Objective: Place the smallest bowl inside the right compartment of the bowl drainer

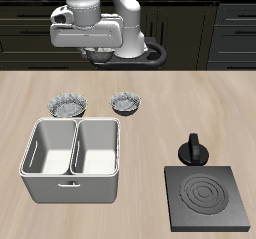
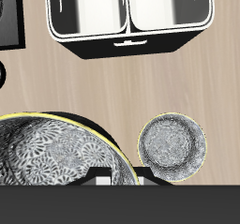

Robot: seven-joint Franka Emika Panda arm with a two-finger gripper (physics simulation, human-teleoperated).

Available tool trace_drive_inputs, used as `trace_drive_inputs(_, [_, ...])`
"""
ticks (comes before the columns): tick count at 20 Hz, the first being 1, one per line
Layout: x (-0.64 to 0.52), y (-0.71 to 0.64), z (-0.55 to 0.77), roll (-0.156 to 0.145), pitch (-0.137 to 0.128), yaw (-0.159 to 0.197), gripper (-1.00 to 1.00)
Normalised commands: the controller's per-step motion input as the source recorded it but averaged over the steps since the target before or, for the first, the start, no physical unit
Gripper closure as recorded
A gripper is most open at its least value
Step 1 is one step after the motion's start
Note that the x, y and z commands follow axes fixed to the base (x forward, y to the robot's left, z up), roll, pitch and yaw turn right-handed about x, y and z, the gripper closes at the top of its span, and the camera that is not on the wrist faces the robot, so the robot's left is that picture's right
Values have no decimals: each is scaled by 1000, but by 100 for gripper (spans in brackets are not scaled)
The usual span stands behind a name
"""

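My gripper [image 1: 100, 49] hangs high over the back of the table, shut on the smallest bowl [image 1: 100, 56], a grey ruffled bowl with a patterned light grey inside. In the wrist view that bowl [image 2: 56, 153] fills the foreground just under my gripper [image 2: 114, 181]. The bowl drainer [image 1: 72, 183], a light grey tub with two deep wells, stands near the table's front edge, well forward of the gripper. Both wells are empty. The drainer [image 2: 131, 48] also shows in the wrist view, beyond the held bowl.
Two more ruffled bowls rest on the table behind the drainer: a wider one [image 1: 67, 104] [image 2: 173, 145] and a mid-sized one [image 1: 127, 103]. A dark square slab with rings [image 1: 208, 198] lies at the front, with a small black knob [image 1: 192, 149] behind it.
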Motion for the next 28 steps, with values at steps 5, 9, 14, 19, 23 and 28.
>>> trace_drive_inputs(5, [234, -442, 308, -57, -28, 4, 100])
trace_drive_inputs(9, [311, -334, 163, -7, 34, 31, 100])
trace_drive_inputs(14, [312, -411, 185, -48, 6, -4, 100])
trace_drive_inputs(19, [327, -285, 154, 17, 7, 9, 100])
trace_drive_inputs(23, [383, -214, 172, 0, 18, -44, 100])
trace_drive_inputs(28, [292, -96, 64, -13, -4, -16, 100])
